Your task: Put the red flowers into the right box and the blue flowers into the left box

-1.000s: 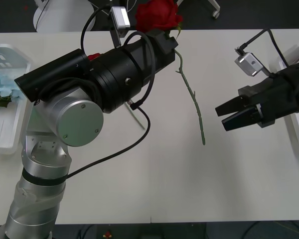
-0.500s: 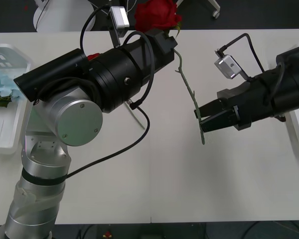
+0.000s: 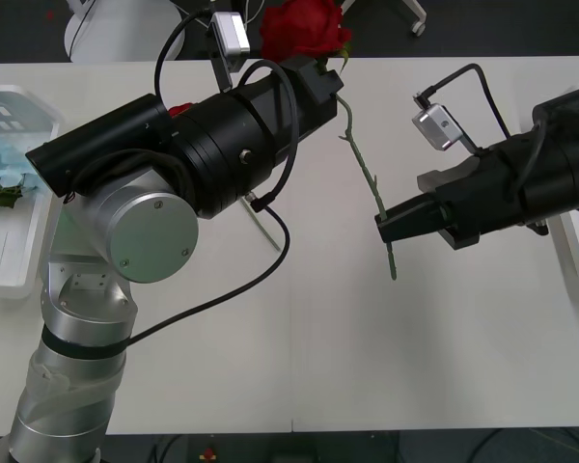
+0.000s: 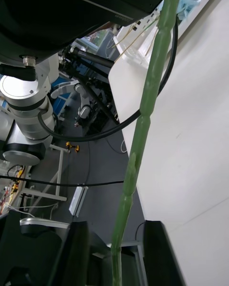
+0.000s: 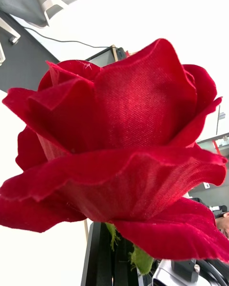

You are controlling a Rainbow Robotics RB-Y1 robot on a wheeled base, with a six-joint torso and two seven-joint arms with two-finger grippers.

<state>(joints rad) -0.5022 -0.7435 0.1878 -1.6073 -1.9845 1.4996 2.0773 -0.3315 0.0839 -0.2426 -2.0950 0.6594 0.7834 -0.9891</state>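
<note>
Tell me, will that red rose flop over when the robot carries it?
Probably a little. The red rose has a long thin stem hanging down, which looks bendy. The cloth bloom seems light, so it likely won't drag. The right tool is closing low on the stem, the left tool pinches near the bloom.

R pincer (image 3: pixel 384 230) on rose (image 3: pixel 305 27) stem, table (image 3: pixel 367 367)

A deep-red rose (image 3: pixel 306 27) on a green stem (image 3: pixel 371 183); pale blue flowers (image 3: pixel 0 164) in a white tray (image 3: pixel 19 253).
</note>
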